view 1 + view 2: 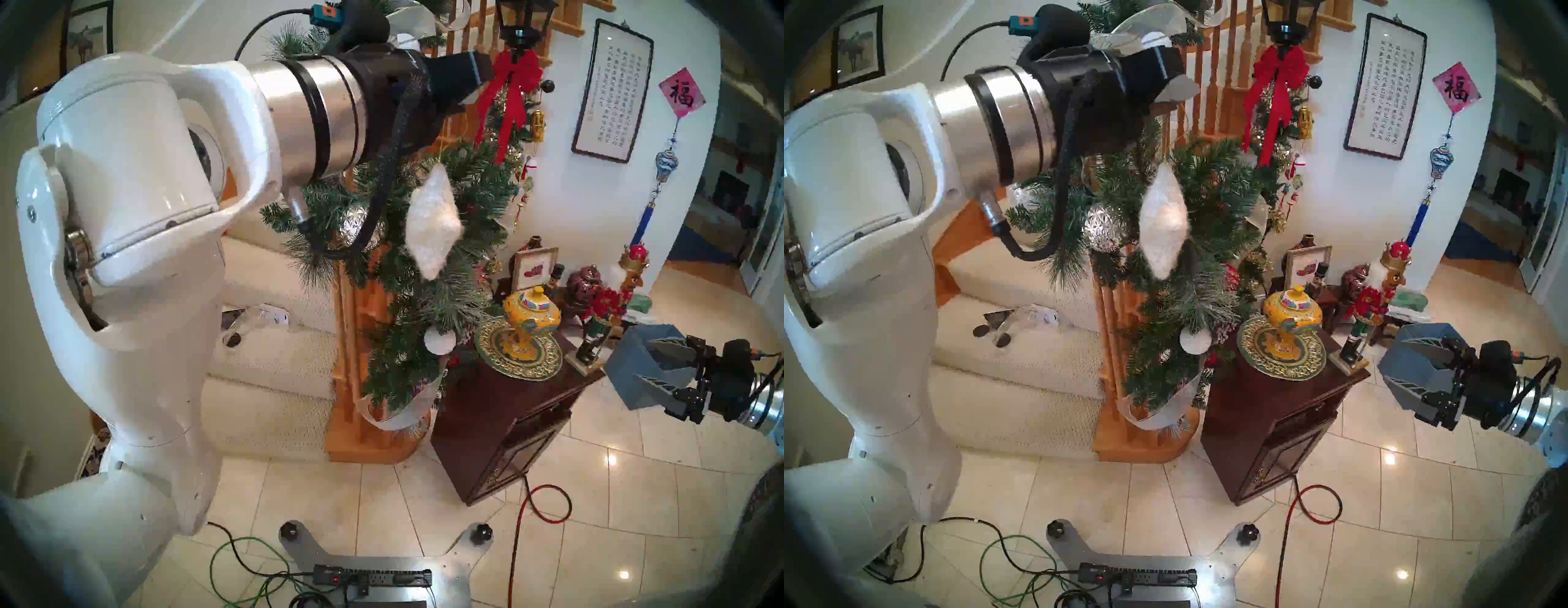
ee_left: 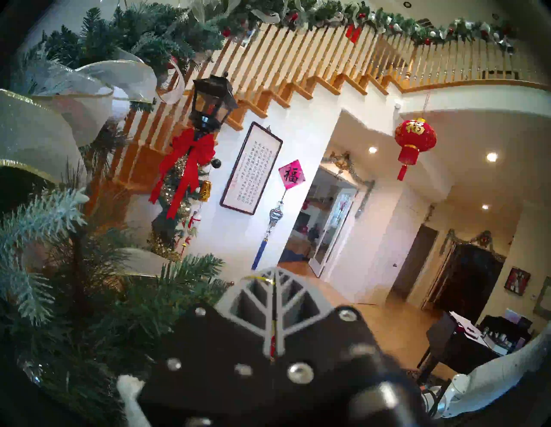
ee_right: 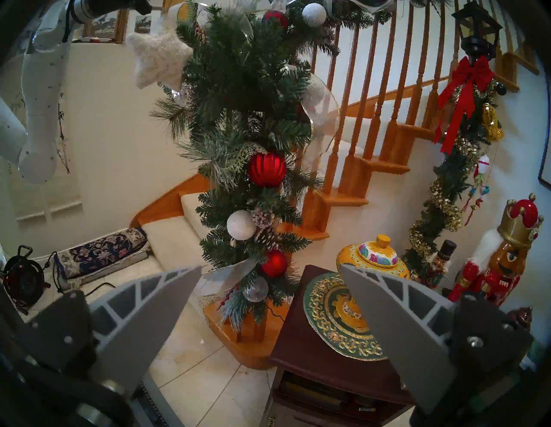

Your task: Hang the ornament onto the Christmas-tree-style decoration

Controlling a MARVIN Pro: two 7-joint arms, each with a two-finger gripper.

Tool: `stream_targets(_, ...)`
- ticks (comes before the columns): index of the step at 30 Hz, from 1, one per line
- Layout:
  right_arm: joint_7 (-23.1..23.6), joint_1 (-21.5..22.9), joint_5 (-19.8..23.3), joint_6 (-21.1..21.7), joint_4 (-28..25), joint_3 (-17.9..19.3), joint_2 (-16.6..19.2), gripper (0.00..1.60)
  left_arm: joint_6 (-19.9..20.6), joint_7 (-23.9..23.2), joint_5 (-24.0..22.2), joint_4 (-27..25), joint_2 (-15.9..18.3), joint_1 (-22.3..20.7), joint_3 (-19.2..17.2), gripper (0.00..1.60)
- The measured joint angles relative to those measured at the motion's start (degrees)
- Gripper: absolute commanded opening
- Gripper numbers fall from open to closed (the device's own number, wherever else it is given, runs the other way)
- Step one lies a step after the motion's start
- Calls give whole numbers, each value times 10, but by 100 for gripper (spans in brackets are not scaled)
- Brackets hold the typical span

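The white fuzzy star ornament (image 1: 432, 220) hangs edge-on in front of the green pine garland (image 1: 466, 182) on the stair post. It also shows in the head right view (image 1: 1163, 220) and, face-on, in the right wrist view (image 3: 158, 56). My left gripper (image 1: 477, 91) is just above the star at the top of the garland. In the left wrist view the left gripper (image 2: 274, 270) is shut, with the star's thin gold string (image 2: 256, 278) pinched between the fingers, next to garland branches (image 2: 89, 298). My right gripper (image 3: 271, 268) is open and empty, low at the right (image 1: 636, 365).
A dark wooden cabinet (image 1: 500, 407) carries a yellow jar (image 1: 530, 314) on a green-gold plate and a nutcracker (image 1: 602, 314). A tinsel swag with a red bow (image 1: 509, 93) hangs below a lantern by the wall. A faceted silver ball (image 1: 1102, 227) and a white ball (image 1: 439, 339) sit in the garland. Cables (image 1: 539, 505) lie on the floor.
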Motion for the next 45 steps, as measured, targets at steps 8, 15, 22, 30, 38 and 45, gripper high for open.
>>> stream_targets(8,0,0,0,0,0,0,0,160,-9,10,-3,0,0,-3,11,0)
stream_targets(15,0,0,1,0,0,0,0,160,-21,21,-1,0,0,-8,9,0)
stream_targets(22,0,0,2,0,0,0,0,160,-29,30,4,0,5,-10,5,0)
stream_targets(30,0,0,4,0,0,0,0,160,-34,36,9,0,18,-10,4,0)
stream_targets(38,0,0,8,0,0,0,0,160,-38,40,8,0,28,-10,5,0)
stream_targets(45,0,0,10,0,0,0,0,160,-39,40,-5,0,36,-10,5,0)
